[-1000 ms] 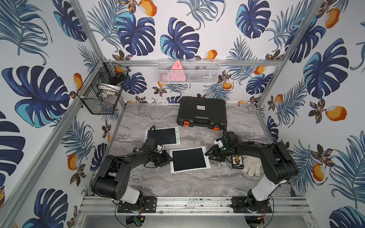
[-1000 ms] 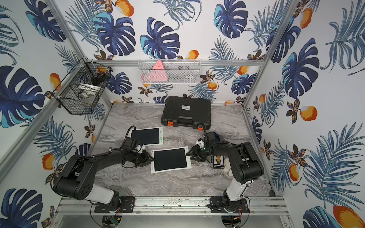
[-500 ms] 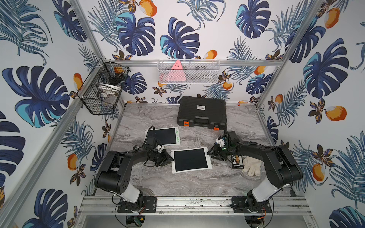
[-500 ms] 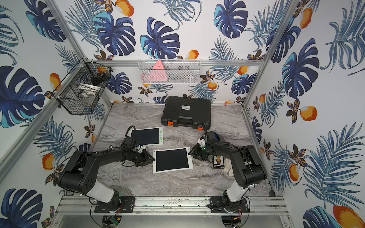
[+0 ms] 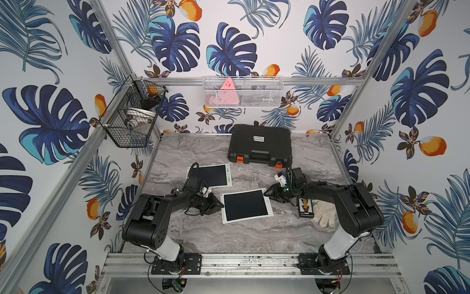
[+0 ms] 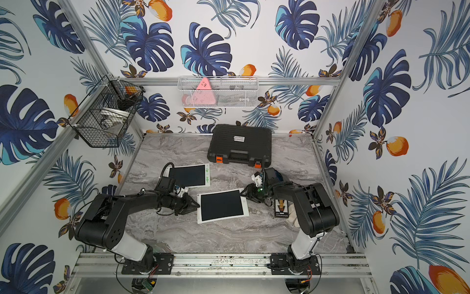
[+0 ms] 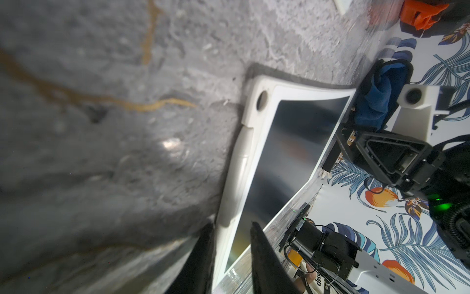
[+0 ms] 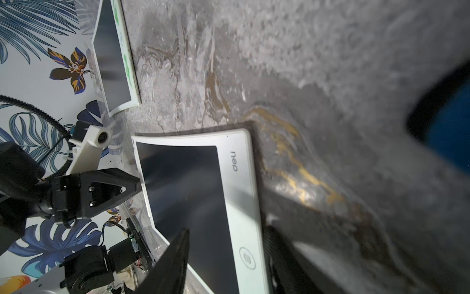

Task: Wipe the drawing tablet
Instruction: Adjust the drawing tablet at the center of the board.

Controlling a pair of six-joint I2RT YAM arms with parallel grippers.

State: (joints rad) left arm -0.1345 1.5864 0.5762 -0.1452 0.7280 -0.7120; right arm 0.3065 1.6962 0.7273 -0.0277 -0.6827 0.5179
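Left gripper [image 5: 220, 203]: low at the edge of the tablet [image 5: 245, 205] on the left arm's side. In the left wrist view one finger lies under the rim and one over the screen, close together. Whether they pinch it I cannot tell.
Right gripper [image 5: 270, 194]: at the opposite edge, by the button strip. Its jaws are apart, one finger above the screen and one below the rim. The gap is much wider than the tablet is thick, so it grips nothing.
Tablet: on the table [image 5: 254, 236] midway between the arms, slightly askew; screen dark, no marks visible.
Progress: by my reading the wipe has not begun. Nothing rests on the screen, and both grippers sit at the edges, probably to steady it.
Left to do: bring the cloth [image 7: 376, 101] onto the screen and pass over all of it.
Cloth: blue, in a black surround just behind the right gripper, off the screen; lying or mounted, I cannot tell.
Other tablet [image 5: 211, 175]: green-marked, just beyond the left gripper, apart from the first.
Card [image 5: 306, 208], glove [image 5: 324, 213]: under the right arm, side by side.
Case [image 5: 259, 142]: shut, by the back wall.
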